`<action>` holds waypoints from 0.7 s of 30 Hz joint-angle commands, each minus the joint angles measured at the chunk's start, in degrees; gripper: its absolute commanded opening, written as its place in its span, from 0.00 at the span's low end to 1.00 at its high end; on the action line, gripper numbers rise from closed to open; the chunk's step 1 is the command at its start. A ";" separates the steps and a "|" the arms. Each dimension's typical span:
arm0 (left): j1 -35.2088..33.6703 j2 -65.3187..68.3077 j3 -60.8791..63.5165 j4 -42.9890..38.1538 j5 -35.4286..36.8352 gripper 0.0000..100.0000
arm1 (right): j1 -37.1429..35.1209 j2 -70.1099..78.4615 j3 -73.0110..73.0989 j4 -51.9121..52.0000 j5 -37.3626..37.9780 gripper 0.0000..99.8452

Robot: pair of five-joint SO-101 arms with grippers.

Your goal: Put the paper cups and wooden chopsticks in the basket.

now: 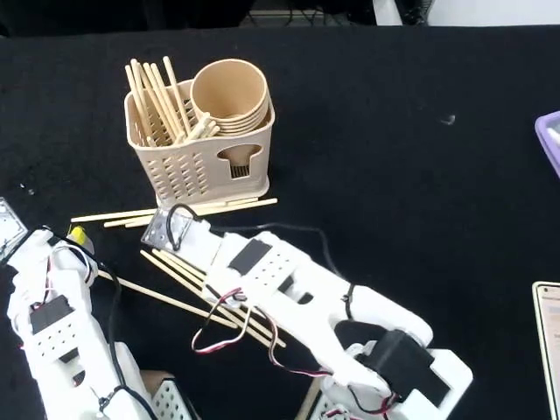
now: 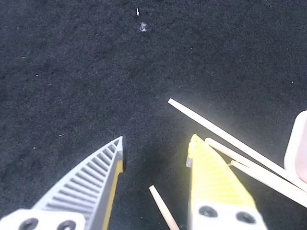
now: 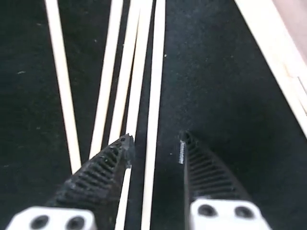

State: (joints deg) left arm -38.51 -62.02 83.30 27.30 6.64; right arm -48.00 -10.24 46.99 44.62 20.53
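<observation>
Two grippers, both parted, neither clamped on anything.

Right gripper [image 3: 156, 139]: you have it low over the counter [image 1: 394, 175], just in front of the basket [image 1: 199, 166]. Its jaws are moderately open and straddle one stick of the loose chopsticks [image 3: 122, 72], which lie flat and nearly parallel on the black cloth. From the high view that group runs diagonally under the right arm. You cannot tell whether either pad touches the stick.

Left gripper [image 2: 157, 143]: you have it near the counter's near-left corner, well apart from the basket. Its jaws are wide, one finger grey and one yellow. A chopstick end [image 2: 160, 206] lies on the cloth between them, unheld.

Basket: upright toward the back of the counter. The nested paper cups [image 1: 229, 92] stand in it. A sheaf of standing chopsticks [image 1: 156, 92] leans just beside them. More flat sticks [image 1: 175, 210] lie along the basket's foot.
</observation>
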 commanded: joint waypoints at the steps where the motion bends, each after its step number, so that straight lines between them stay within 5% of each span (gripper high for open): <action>1: 0.04 -0.53 -0.31 -0.97 -0.26 0.22 | -0.97 -2.68 -0.13 -1.14 -0.53 0.14; 21: 0.04 -0.53 -0.31 -0.79 -0.26 0.22 | 0.00 9.63 -5.49 -3.52 0.18 0.14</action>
State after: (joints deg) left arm -38.51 -62.02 83.30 27.30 6.64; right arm -49.93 -0.75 43.91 41.01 20.26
